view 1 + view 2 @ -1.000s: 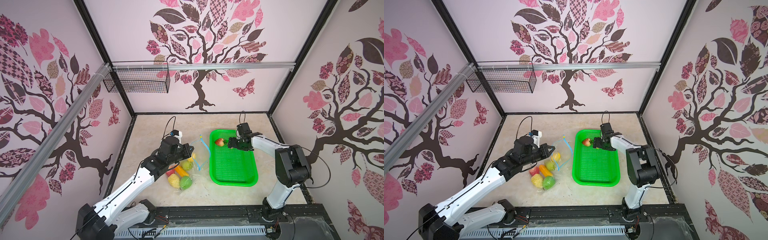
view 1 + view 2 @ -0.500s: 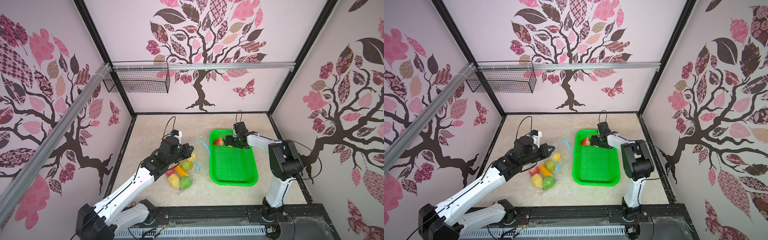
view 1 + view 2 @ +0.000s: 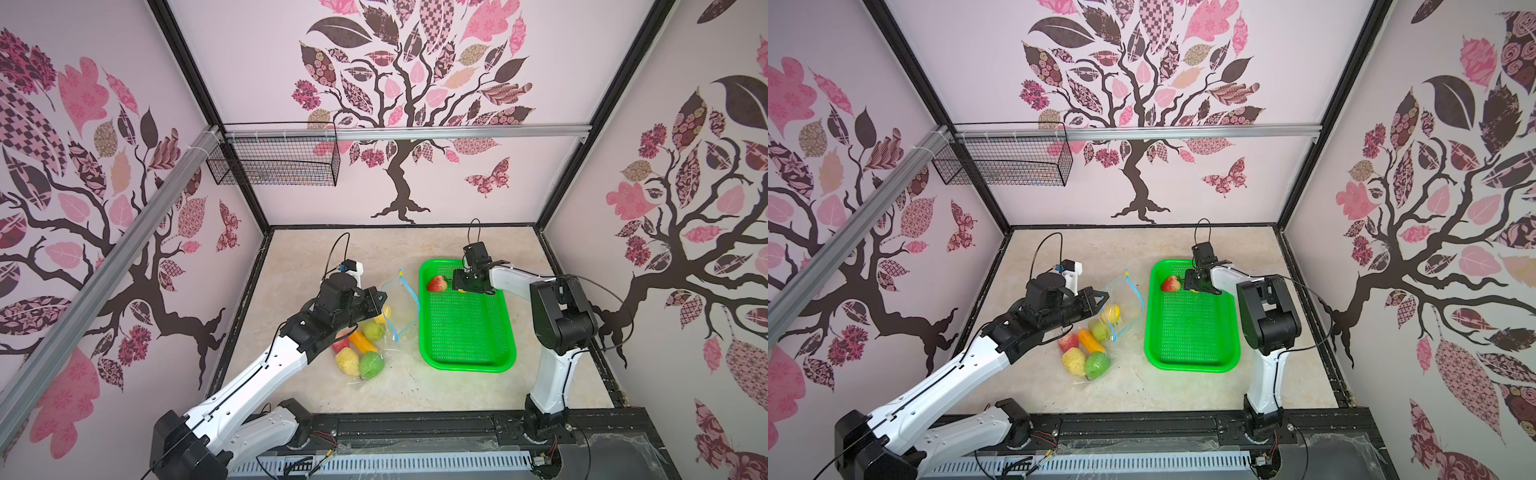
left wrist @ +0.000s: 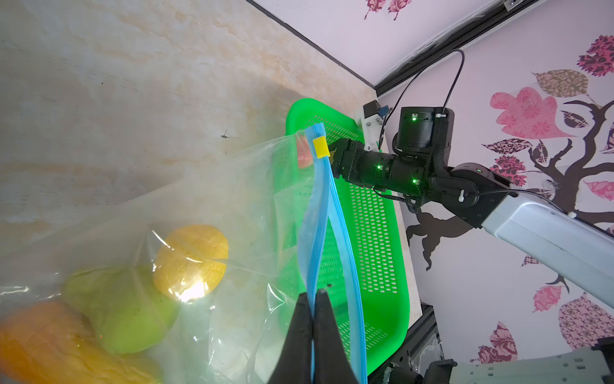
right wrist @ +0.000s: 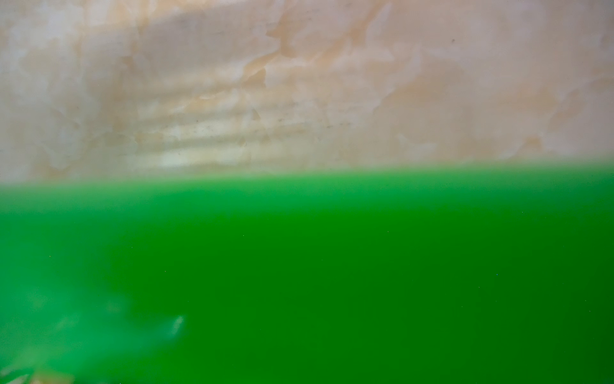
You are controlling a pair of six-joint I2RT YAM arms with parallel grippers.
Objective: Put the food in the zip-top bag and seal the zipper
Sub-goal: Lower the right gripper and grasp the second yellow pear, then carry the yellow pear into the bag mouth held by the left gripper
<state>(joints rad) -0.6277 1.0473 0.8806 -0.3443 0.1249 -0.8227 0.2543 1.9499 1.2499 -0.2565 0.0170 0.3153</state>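
1. Left pincer (image 4: 314, 294) is pinching one lip of the zipper (image 4: 319, 216), with its black fingers (image 4: 300, 319) pressing tight together on the light-blue strip and lifting it off the counter (image 3: 415, 249).
2. Between the counter's left edge and the green tray (image 3: 465, 365), the zip-top bag (image 3: 397, 293) is lying with its mouth gaping toward the tray. The yellow slider (image 4: 321, 147) is sitting at the far end of the strip.
3. Inside the bag, a lemon (image 3: 1112, 312), a pear (image 3: 1099, 329), a carrot (image 3: 1090, 340), a red piece (image 3: 1068, 341), a bumpy yellow piece (image 3: 1074, 361) and a green apple (image 3: 1097, 365) are bunching toward the counter's front edge.
4. Right pincer (image 3: 454, 281) is reaching low into the tray's far-left corner, with its tips just beside a strawberry (image 3: 436, 284). A scrap of yellow is showing beneath it.
5. Its jaws are lying hidden under its own body, so I cannot tell how wide they are standing or whether they are gripping anything.
6. Nothing but blurred green tray and counter is showing in the right wrist view.
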